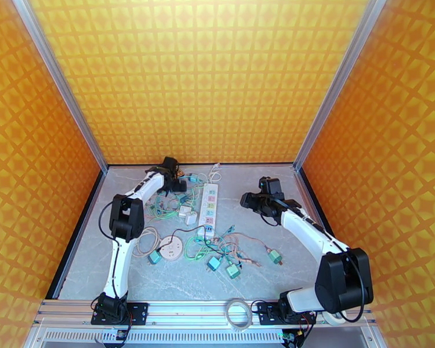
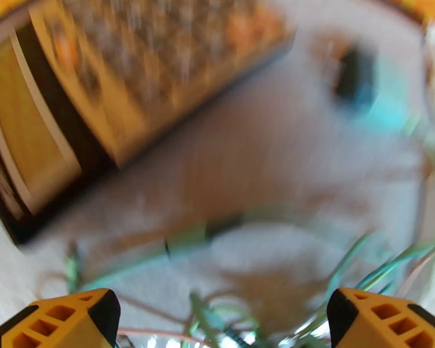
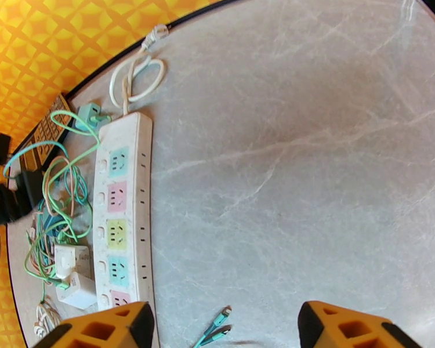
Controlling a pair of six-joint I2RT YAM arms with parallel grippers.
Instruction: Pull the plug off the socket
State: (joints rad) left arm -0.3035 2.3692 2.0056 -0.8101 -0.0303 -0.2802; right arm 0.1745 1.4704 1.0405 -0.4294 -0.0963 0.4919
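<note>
A white power strip (image 1: 208, 204) (image 3: 123, 216) with coloured sockets lies mid-table, running from near to far. The sockets seen in the right wrist view are bare. A teal plug (image 3: 91, 114) lies against the strip's far end. Teal bits and cables sit at its near end (image 1: 206, 230), and I cannot tell whether a plug is seated there. My left gripper (image 1: 180, 184) (image 2: 217, 337) hovers open over green cables left of the strip's far end, in a blurred view. My right gripper (image 1: 246, 199) (image 3: 223, 337) stands open to the right of the strip, with nothing between its fingers.
Loose teal plugs (image 1: 233, 271) and a round white socket (image 1: 170, 249) lie among tangled cables near the front. Two white adapters (image 3: 72, 259) sit left of the strip. A coiled white cord (image 3: 136, 76) lies at the back. Orange walls enclose the table.
</note>
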